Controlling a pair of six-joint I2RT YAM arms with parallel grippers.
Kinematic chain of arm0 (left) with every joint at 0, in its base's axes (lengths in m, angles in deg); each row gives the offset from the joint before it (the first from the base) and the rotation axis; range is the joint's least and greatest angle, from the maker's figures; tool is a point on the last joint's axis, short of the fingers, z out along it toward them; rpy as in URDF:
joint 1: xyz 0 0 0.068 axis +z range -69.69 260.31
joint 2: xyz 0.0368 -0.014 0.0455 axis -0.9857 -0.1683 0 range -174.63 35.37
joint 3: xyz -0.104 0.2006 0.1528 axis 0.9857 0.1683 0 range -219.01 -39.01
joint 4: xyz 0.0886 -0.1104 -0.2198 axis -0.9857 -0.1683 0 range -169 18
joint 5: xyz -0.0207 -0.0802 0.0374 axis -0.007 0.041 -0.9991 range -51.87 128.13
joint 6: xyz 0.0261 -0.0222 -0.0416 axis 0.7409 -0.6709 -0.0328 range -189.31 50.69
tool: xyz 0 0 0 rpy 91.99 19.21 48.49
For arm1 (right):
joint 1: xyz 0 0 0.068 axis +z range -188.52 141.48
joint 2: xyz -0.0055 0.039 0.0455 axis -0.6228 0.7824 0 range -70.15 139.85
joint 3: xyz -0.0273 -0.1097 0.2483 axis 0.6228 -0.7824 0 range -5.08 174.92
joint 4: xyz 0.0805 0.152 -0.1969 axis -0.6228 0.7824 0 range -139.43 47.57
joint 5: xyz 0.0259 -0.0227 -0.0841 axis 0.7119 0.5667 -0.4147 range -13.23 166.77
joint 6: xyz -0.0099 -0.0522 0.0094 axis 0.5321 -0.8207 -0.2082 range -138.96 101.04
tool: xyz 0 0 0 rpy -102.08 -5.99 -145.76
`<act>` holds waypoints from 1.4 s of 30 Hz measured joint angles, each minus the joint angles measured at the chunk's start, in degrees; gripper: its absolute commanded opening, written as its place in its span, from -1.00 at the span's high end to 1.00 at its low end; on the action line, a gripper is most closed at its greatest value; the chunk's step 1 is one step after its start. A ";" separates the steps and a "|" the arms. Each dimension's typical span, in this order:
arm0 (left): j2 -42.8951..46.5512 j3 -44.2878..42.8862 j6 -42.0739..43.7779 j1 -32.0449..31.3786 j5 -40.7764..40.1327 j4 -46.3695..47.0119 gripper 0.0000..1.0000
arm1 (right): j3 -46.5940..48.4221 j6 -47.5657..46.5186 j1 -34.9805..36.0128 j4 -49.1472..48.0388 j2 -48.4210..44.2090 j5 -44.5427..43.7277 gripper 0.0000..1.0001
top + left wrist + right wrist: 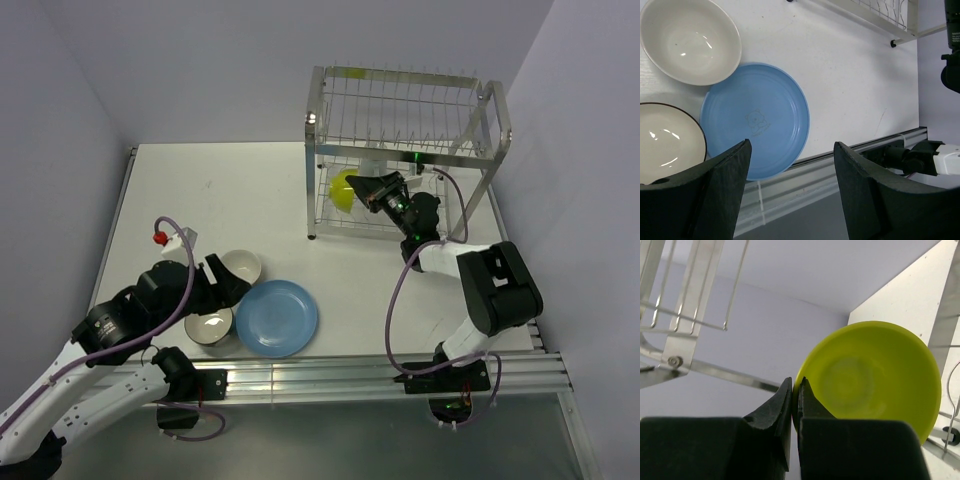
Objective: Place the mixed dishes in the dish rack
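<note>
Lime-green bowl (875,380): tilting on edge inside the lower tier of the dish rack (345,152), toward its left end, hollow side facing the right wrist camera; whether it is resting on the wires is not showing.
Right gripper (794,387): reaching into the lower tier from the front, its black fingers clenching on the lime-green bowl's rim, with the rest of the bowl lying beyond and to the side of the fingertips.
Left gripper (792,147): hanging over the near left part of the white table (230,190), jaws spread wide and gripping nothing; the near edge of the blue plate is showing in the gap between them.
Blue plate (277,318): lying flat near the table's front edge, well apart from the rack.
Cream bowl (241,265): sitting upright just behind the plate's left side, rim overlapping the plate's edge in the wrist view.
Dark bowl with white inside (208,327): sitting upright just beside the plate on its left, partly under the left gripper.
</note>
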 measured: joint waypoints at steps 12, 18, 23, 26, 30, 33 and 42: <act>0.79 0.13 -0.02 0.02 2.01 0.85 -0.47 | 8.55 1.31 0.00 -1.27 13.44 1.60 1.00; 0.92 0.37 -0.02 0.02 2.86 2.64 -0.47 | 10.08 1.20 0.00 -1.77 16.13 4.07 1.00; 0.44 1.25 -0.13 0.00 3.85 4.09 -0.47 | 11.72 1.20 -0.07 -2.29 18.56 5.14 1.00; 0.37 1.60 -0.20 0.00 4.20 4.31 -0.47 | 12.87 1.25 -0.20 -2.56 20.17 5.55 1.00; 0.15 1.64 -0.17 0.00 4.37 4.48 -0.47 | 14.64 1.62 -0.44 -3.30 22.47 5.92 1.00; -0.31 1.64 -0.17 0.00 4.37 4.52 -0.47 | 15.06 2.16 -0.55 -3.89 23.54 5.90 1.00; -0.96 1.64 -0.17 0.00 4.81 5.77 -0.47 | 15.37 4.28 -0.55 -6.56 24.61 5.90 1.00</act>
